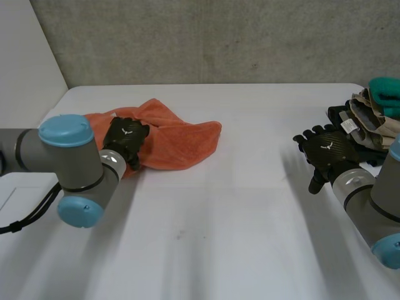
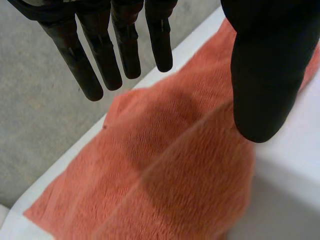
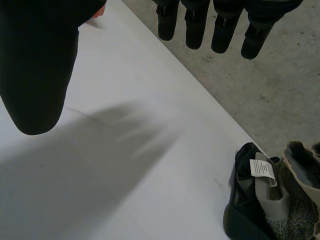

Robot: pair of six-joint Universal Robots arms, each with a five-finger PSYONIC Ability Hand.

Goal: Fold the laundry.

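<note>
Towel (image 1: 181,140), orange terry cloth, lies crumpled on the left half of the white table (image 1: 219,225), near its far edge. The left hand (image 1: 125,140) is over the towel's left part and overlaps the cloth in the head view. The left wrist view makes its state plain: fingers (image 2: 105,60) straight and side by side, thumb held well apart from them, nothing pinched. The cloth is spread below the palm; whether the hand touches it I cannot tell.

The right hand (image 1: 326,153) is above bare table at the right side, well apart from the towel. Its fingers are straight and slightly fanned, thumb out, holding nothing. Just beyond it, at the table's right edge, sits a pile of clothes (image 1: 365,119), which the head view shows with a teal piece (image 1: 384,87) on top. The right wrist view brings out a white care label (image 3: 262,169) on a dark garment (image 3: 239,220) in that pile, beside a grey knit (image 3: 292,210).
</note>
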